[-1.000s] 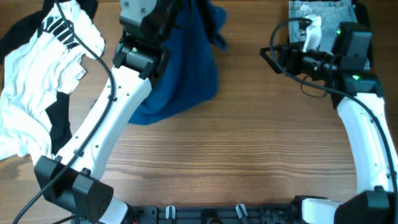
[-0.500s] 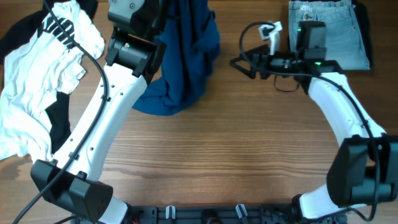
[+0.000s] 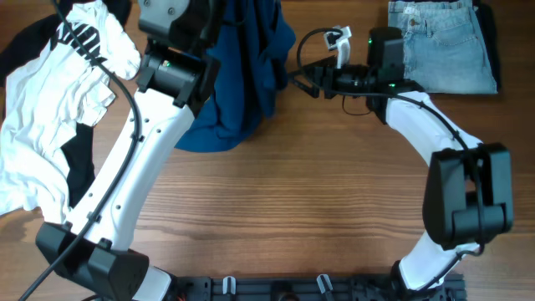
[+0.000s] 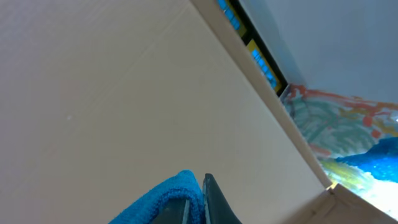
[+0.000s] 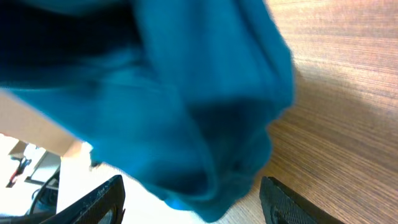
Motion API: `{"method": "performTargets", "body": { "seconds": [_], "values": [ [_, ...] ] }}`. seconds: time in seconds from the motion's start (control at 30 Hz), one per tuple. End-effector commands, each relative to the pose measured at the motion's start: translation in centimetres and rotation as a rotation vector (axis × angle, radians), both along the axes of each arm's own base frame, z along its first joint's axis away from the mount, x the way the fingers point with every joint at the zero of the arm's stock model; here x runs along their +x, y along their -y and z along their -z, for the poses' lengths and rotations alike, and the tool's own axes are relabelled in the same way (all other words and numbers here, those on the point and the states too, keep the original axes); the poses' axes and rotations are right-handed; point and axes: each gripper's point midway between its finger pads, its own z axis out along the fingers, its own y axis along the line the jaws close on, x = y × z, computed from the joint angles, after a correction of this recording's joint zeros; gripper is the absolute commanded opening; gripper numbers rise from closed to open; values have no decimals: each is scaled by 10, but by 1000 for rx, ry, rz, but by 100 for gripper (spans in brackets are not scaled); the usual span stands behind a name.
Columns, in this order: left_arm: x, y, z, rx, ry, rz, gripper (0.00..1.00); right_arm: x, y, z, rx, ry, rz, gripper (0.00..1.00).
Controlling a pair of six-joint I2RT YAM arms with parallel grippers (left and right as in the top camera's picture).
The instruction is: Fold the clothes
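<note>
The dark-blue shirt (image 3: 242, 79) hangs bunched at the table's top centre, with its lower part clear of the wood. My left gripper (image 4: 196, 200) is shut on a fold of the shirt (image 4: 168, 193) and holds it up; in the overhead view the jaws are out of frame, past the top edge. My right gripper (image 3: 296, 79) is open at the shirt's right edge. In the right wrist view the gripper (image 5: 193, 202) has its fingers spread wide, with the shirt (image 5: 199, 99) hanging between them and not clamped.
A white top with black stripes (image 3: 50, 109) lies crumpled at the left over a black piece (image 3: 79, 167). Folded light-blue jeans (image 3: 443, 46) lie at the top right. Bare wooden table (image 3: 318, 201) fills the middle and front.
My right arm has swung left from beside the jeans to the shirt's right edge. My left arm has shifted slightly left with the shirt, which now hangs more bunched.
</note>
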Motion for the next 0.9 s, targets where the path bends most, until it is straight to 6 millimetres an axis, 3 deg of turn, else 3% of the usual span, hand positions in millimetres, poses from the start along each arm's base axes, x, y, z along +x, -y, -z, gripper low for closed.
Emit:
{"method": "performTargets", "body": {
  "seconds": [0.0,0.27,0.47,0.77,0.83,0.87],
  "values": [
    [-45,-18,-57,-59,123,15,4,7,-7,17,25,-69,25,70],
    [-51,-14,-61,-64,130,32,4,4,-57,8,59,-35,9,67],
    [-48,-15,-56,-54,106,26,4,-11,-66,-4,133,-80,-73,64],
    [-47,-15,-55,-54,102,24,4,-31,-104,22,93,-278,-13,64],
    [-46,-14,-53,-50,94,24,4,-29,-108,25,92,-325,40,54],
    [-46,-14,-53,-49,91,24,4,-27,-110,28,84,-332,71,32]
  ]
}}
